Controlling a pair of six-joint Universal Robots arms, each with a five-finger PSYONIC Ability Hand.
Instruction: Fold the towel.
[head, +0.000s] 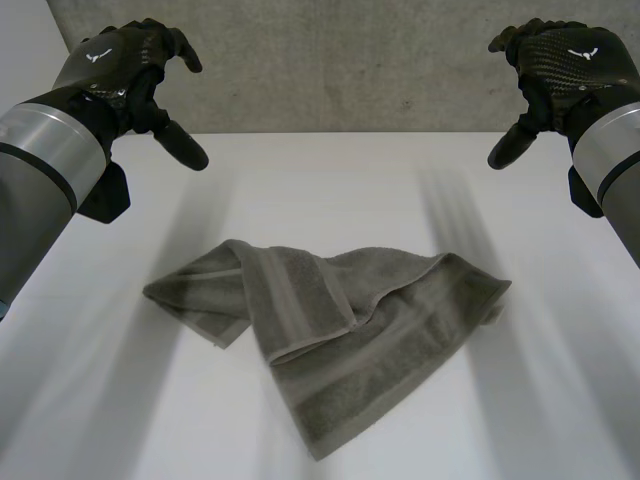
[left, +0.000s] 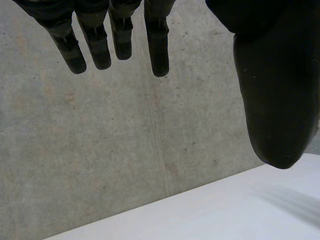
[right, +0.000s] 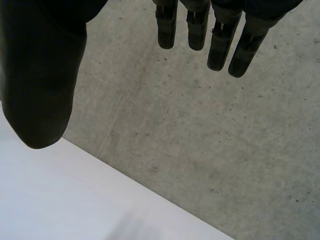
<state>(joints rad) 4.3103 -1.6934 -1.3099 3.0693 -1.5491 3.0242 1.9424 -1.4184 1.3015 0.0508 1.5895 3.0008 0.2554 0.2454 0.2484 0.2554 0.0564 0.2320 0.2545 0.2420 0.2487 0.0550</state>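
Note:
A grey-green towel (head: 330, 335) lies crumpled in the middle of the white table (head: 120, 400), partly doubled over itself, with one corner pointing toward the near edge. My left hand (head: 130, 70) hovers high at the far left, well apart from the towel, fingers (left: 117, 35) bent and thumb (left: 275, 95) spread, holding nothing. My right hand (head: 560, 70) hovers high at the far right, also apart from the towel, its fingers (right: 220, 40) bent and thumb (right: 42, 85) spread, empty.
A grey concrete wall (head: 340, 60) rises behind the table's far edge (head: 340, 132). Bare table surface surrounds the towel on all sides.

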